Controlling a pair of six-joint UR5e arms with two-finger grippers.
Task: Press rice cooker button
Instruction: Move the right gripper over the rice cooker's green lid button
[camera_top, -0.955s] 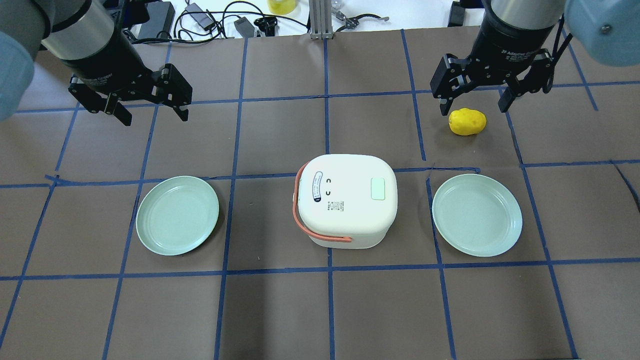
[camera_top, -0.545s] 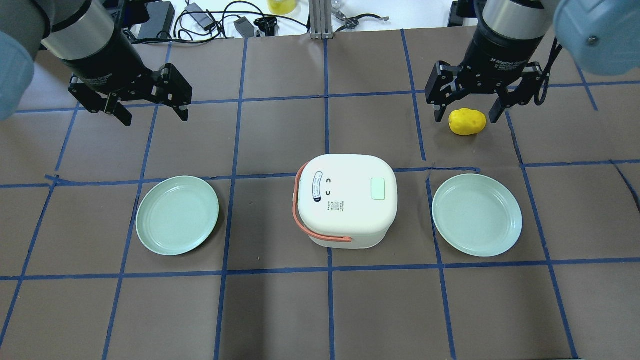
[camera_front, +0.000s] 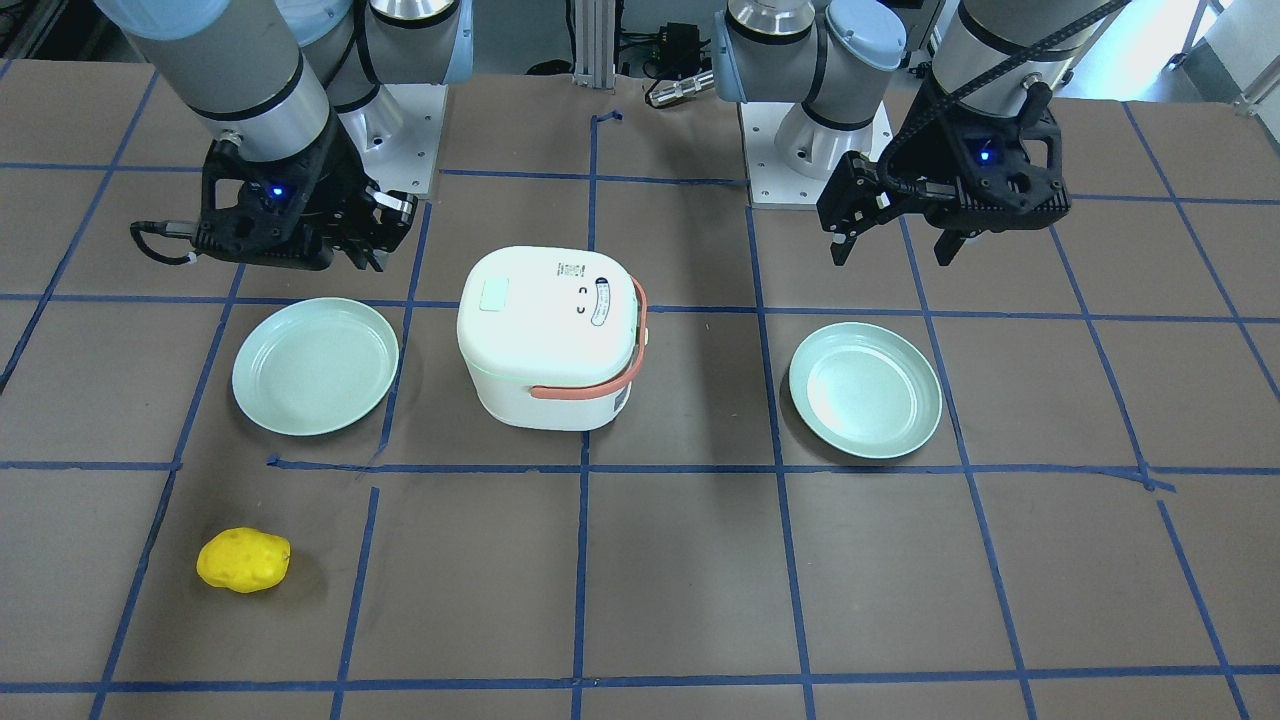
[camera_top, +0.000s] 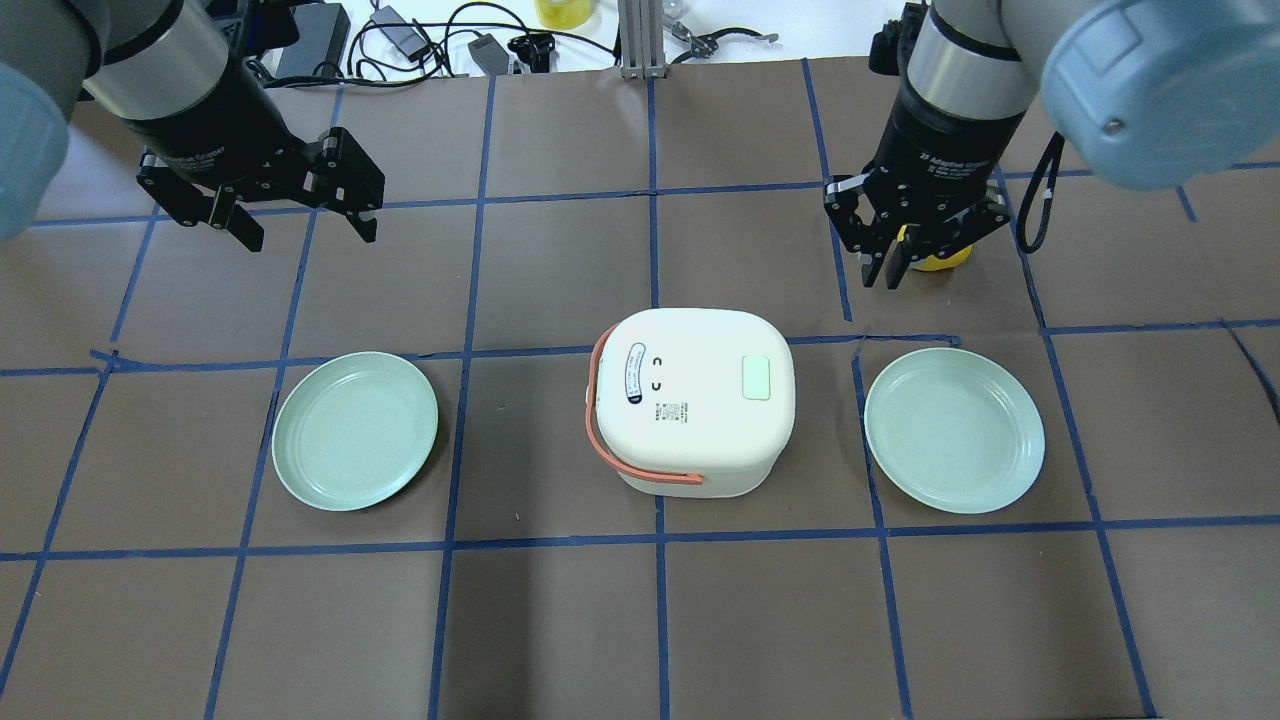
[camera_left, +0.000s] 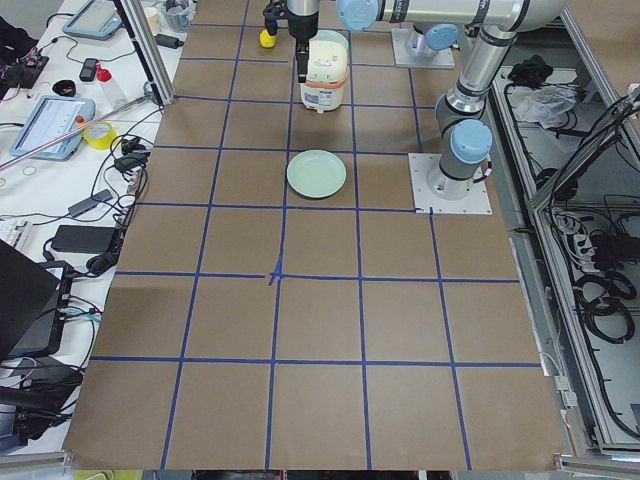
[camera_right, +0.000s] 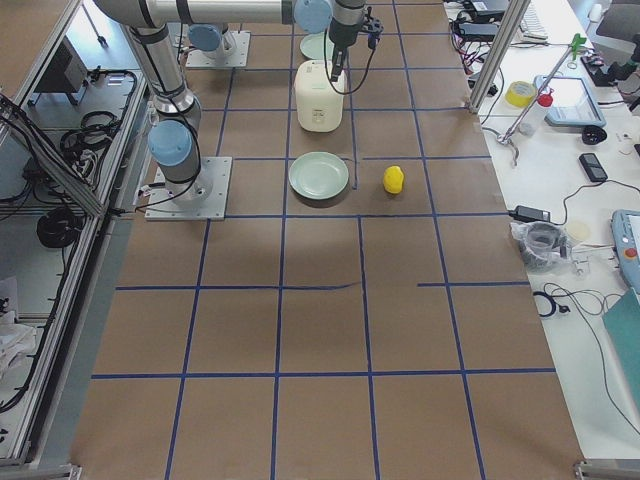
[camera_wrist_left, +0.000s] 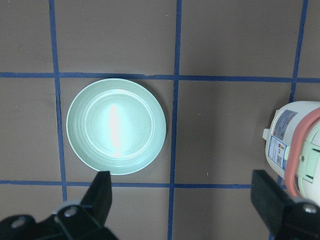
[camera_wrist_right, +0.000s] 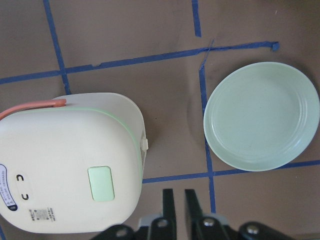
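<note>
The white rice cooker (camera_top: 690, 415) with an orange handle stands mid-table; its pale green button (camera_top: 755, 378) is on the lid's right side. My right gripper (camera_top: 885, 275) is nearly shut and empty, hovering beyond the cooker's far right corner, apart from it. In the right wrist view its fingertips (camera_wrist_right: 178, 200) are close together, with the button (camera_wrist_right: 101, 183) to their left. My left gripper (camera_top: 308, 236) is open and empty at the far left, above the table. The left wrist view shows the cooker's edge (camera_wrist_left: 300, 155) at the right.
Two pale green plates flank the cooker, a left one (camera_top: 290, 440) and a right one (camera_top: 1020, 440). A yellow lumpy fruit (camera_top: 945, 262) lies just behind my right gripper and partly hidden by it. Cables and clutter line the far table edge (camera_top: 420, 40).
My right gripper has moved left and toward the cooker, off the yellow fruit, and its fingers have closed from open to nearly shut. The left arm has not moved.
</note>
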